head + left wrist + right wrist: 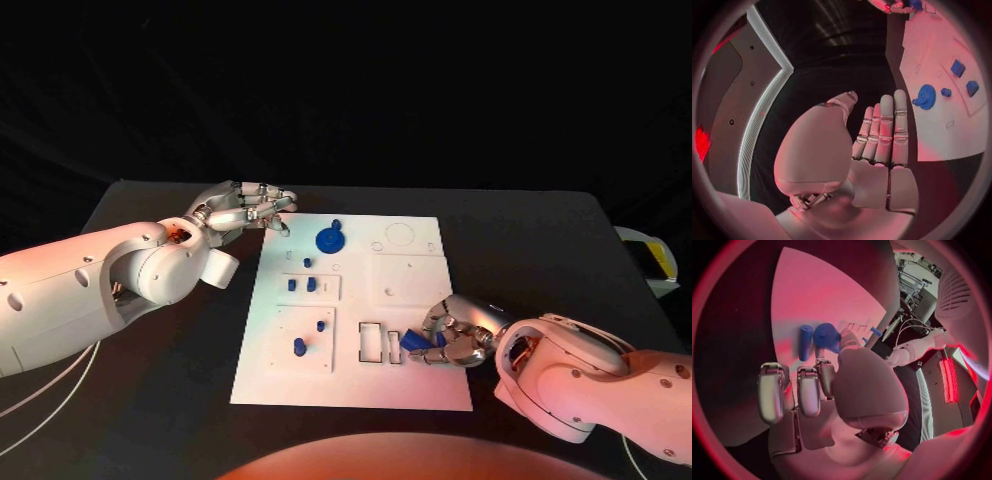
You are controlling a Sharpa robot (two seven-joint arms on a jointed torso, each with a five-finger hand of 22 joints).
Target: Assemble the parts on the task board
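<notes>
The white task board [411, 385] lies in the middle of the black table. A round blue part [332, 240] stands near its far edge, and small blue parts [300, 286] sit in its left column, with two more [300, 347] below them. My left hand [245, 210] hovers at the board's far left corner, fingers straight and holding nothing. In the left wrist view that hand [879, 145] is flat, beside the round blue part [926, 96]. My right hand [459, 338] hovers at the board's near right and pinches a blue part [420, 343], also seen as the blue part [826, 337] beside a blue cylinder [805, 342].
Two rectangular slots [374, 343] lie just left of my right hand. A yellow and white object [652, 262] sits at the table's right edge. Thin cables [43, 390] hang under my left arm. Bare table flanks the board on both sides.
</notes>
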